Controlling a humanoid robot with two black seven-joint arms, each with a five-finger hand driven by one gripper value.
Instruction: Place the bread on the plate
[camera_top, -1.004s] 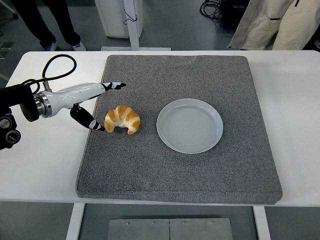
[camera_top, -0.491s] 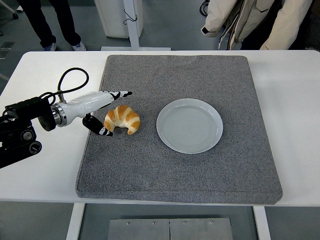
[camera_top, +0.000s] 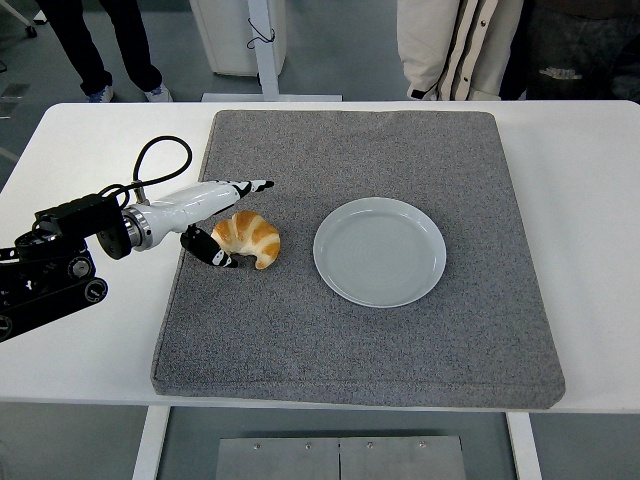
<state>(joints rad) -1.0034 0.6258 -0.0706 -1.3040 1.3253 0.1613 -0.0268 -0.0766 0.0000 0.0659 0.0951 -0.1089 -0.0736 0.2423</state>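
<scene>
A golden croissant (camera_top: 250, 238) lies on the grey mat (camera_top: 360, 330), left of a round white plate (camera_top: 379, 250) that holds nothing. My left hand (camera_top: 228, 222) comes in from the left edge and brackets the croissant's left end. Its white fingers (camera_top: 245, 187) stretch out just above the bread, and the dark thumb (camera_top: 213, 252) sits below and against the left tip. The fingers are spread and do not close on the bread. My right arm is out of the picture.
The mat covers most of the white table (camera_top: 590, 200). A black cable (camera_top: 160, 152) loops above my left forearm. People stand beyond the table's far edge: one in a light coat (camera_top: 455, 45), another's legs (camera_top: 95, 45) at top left.
My left hand has slid right, toward the croissant; the thumb now touches its left tip and the fingers reach over it. The person in the light coat moved left.
</scene>
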